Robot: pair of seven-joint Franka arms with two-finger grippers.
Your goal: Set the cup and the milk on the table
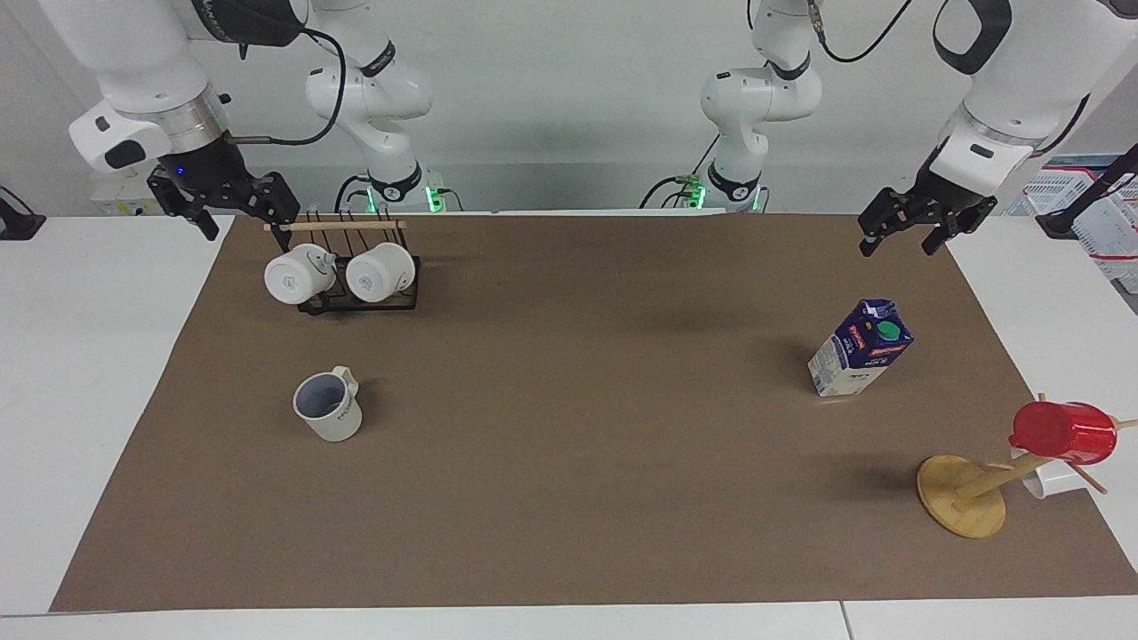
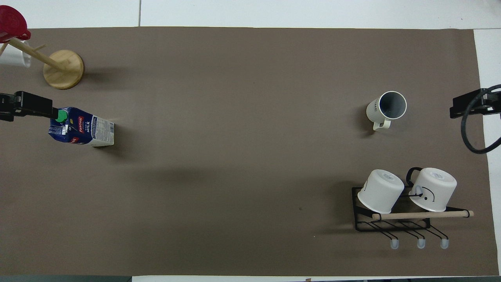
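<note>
Brown paper is spread over most of the big white table (image 1: 107,400). The small beige-white cup (image 1: 328,404) with a grey-blue inside and a little loop handle is stood upright on the paper, toward the right arm's end of the table. It is touched by nothing. A black wire rack (image 1: 360,298) with a wooden bar is seen nearer to the robots than the cup, and two round white mugs (image 1: 342,274) are hung on it.

The small blue and white milk carton (image 1: 861,348) with a green cap and a red label is stood upright on the paper toward the left arm's end. A wooden mug stand (image 1: 965,492) with a red plastic cup (image 1: 1064,432) on it is set farther from the robots than the carton.

The right gripper (image 1: 240,222) is held up over the table edge beside the rack, with its jaws apart. The left gripper (image 1: 902,236) is held up over the paper's edge, jaws apart too. Nothing is held by either one.
</note>
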